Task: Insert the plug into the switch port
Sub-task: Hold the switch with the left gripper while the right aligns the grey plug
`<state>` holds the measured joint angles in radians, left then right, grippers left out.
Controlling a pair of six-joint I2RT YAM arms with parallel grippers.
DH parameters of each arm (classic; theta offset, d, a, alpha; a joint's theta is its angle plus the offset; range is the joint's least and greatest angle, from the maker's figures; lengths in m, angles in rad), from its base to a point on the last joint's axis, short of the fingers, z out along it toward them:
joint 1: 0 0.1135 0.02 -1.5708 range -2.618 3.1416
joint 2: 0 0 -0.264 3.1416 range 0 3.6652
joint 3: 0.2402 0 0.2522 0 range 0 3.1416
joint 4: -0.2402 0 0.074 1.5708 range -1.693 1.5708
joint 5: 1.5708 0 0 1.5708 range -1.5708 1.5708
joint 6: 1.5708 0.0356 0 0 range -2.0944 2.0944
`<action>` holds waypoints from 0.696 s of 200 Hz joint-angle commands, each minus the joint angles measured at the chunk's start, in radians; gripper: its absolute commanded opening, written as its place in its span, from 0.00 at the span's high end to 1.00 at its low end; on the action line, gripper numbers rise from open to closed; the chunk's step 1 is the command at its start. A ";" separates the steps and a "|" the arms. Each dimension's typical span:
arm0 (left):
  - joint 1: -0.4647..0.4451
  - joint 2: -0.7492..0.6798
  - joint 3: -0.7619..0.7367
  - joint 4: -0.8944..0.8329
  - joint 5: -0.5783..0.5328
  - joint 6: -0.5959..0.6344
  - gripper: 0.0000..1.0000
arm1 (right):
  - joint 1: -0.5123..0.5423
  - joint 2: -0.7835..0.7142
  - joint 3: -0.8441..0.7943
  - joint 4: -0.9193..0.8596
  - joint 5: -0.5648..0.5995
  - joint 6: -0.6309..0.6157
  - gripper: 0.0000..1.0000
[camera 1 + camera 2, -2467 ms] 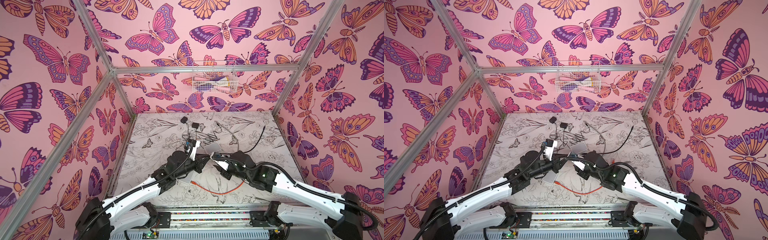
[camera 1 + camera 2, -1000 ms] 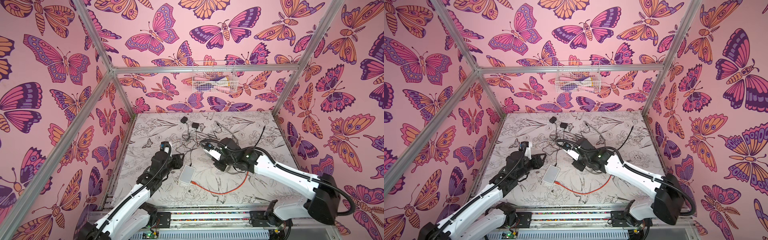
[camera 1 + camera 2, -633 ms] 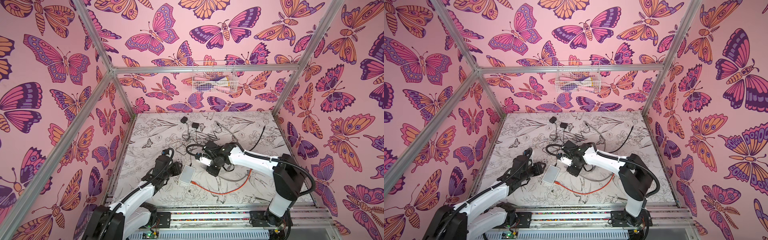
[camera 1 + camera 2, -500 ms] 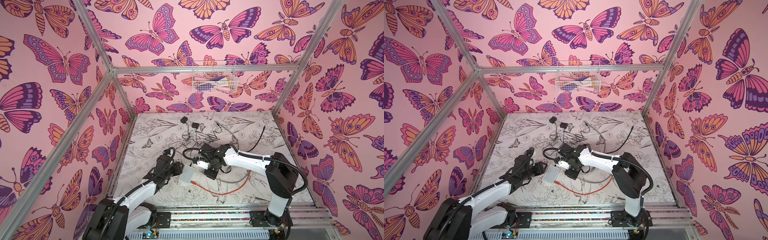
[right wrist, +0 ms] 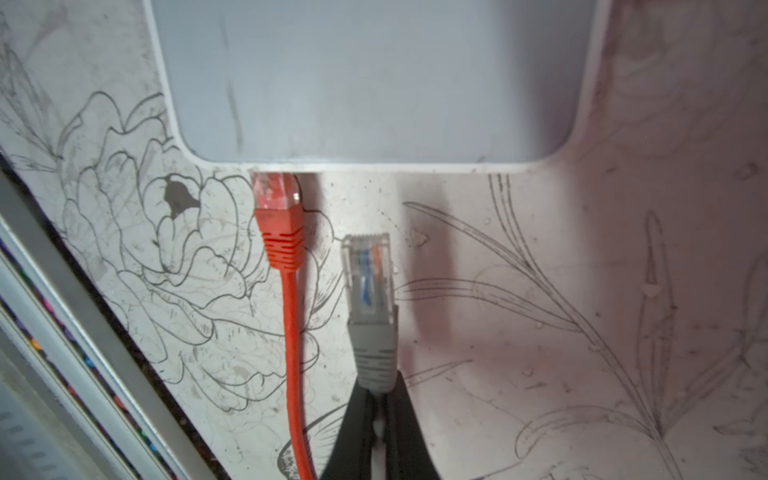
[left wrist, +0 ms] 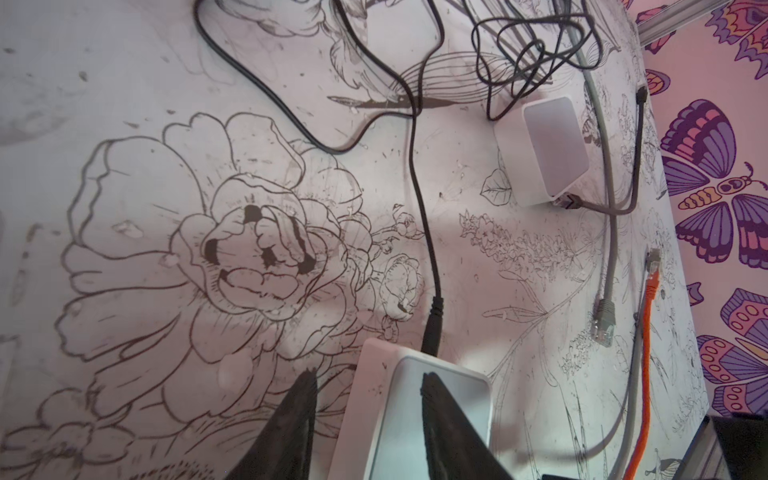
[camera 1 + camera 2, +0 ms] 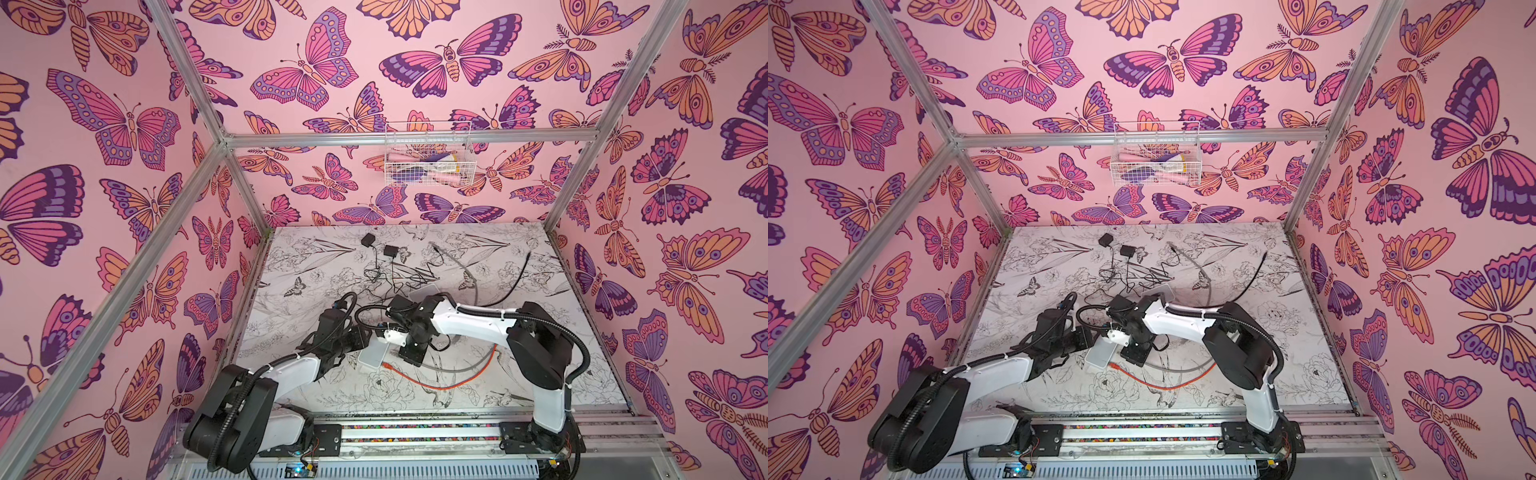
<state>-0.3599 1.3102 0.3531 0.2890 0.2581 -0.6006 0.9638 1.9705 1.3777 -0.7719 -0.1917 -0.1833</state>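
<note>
1. Switch (image 7: 371,356): a white box lying flat on the floral table (image 7: 1287,332), near the middle, between the two arms in both top views.
2. Right gripper (image 5: 379,401): clenched on the grey plug (image 5: 368,282), pinching it at the rear of the boot. The clear connector end points at the switch's near edge.
3. The grey plug sits just short of that edge and does not touch it (bare table shows between them).
4. Orange plug (image 5: 277,208): it lies just beside the grey plug, with its tip up against the same edge of the switch. I cannot tell whether it is seated in a port. Its orange cable (image 7: 436,385) curves away over the table toward the near right.
5. Left gripper (image 6: 368,374): released, jaws apart and straddling one long side of the switch. One finger (image 6: 440,411) is over the top face; the other is beside the box, with table showing between it and the side wall.
6. Black power lead (image 6: 420,216): it runs into the switch's far end.
7. Second switch (image 6: 544,149): it lies farther back (mostly hidden behind the right arm in both top views), with a black connector at its edge.
8. Far side: black adapters (image 7: 368,240) with tangled leads lie on the table, and a wire basket (image 7: 428,160) hangs on the far wall.
</note>
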 commanded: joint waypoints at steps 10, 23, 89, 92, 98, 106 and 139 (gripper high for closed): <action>0.006 0.005 -0.056 0.056 0.042 -0.015 0.57 | 0.007 0.034 0.049 0.004 -0.014 0.015 1.00; 0.006 0.002 -0.063 0.059 0.043 -0.018 0.58 | 0.007 0.040 0.054 0.009 -0.010 0.019 1.00; 0.004 0.000 -0.093 0.087 0.061 -0.027 0.59 | 0.013 0.092 0.108 -0.021 0.027 0.028 1.00; 0.004 -0.002 -0.093 0.088 0.061 -0.026 0.59 | 0.013 0.092 0.109 -0.021 0.030 0.028 1.00; 0.003 0.000 -0.094 0.088 0.060 -0.025 0.59 | 0.013 0.094 0.112 -0.023 0.035 0.028 1.00; 0.004 -0.001 -0.092 0.088 0.061 -0.024 0.59 | 0.013 0.093 0.113 -0.025 0.039 0.030 1.00; 0.004 0.003 -0.092 0.088 0.061 -0.021 0.59 | 0.015 0.092 0.112 -0.026 0.049 0.033 1.00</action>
<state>-0.3599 1.3109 0.2810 0.3710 0.3038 -0.6193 0.9661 2.0487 1.4624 -0.7719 -0.1616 -0.1566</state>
